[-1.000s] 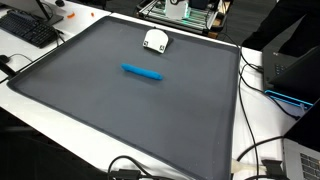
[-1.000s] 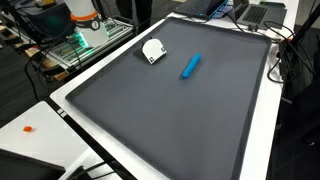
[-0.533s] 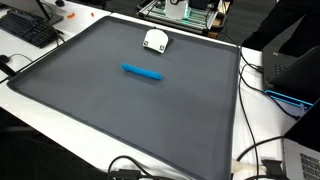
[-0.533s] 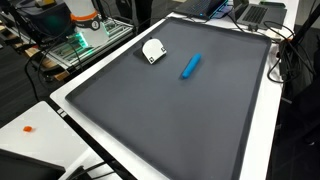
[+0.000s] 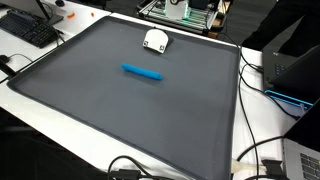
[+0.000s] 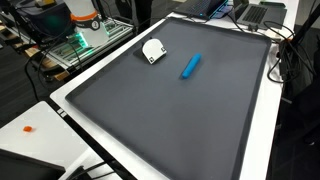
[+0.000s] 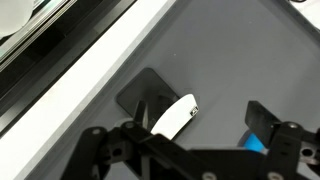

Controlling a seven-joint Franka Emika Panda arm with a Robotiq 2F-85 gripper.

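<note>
- The gripper hangs above the dark grey rectangular mat with its 2 jaws spread apart, gripping nothing. Neither exterior view shows it.
- In the wrist view, a small white rounded plastic object shows between the jaws. It rests on the mat near 1 edge.
- A blue cylindrical marker lies flat nearer the mat's middle, apart from the white object. It probably lies on its side because it is too slim to stand steadily.
- Nothing serves as a container, and both things lie loose on the mat.
</note>
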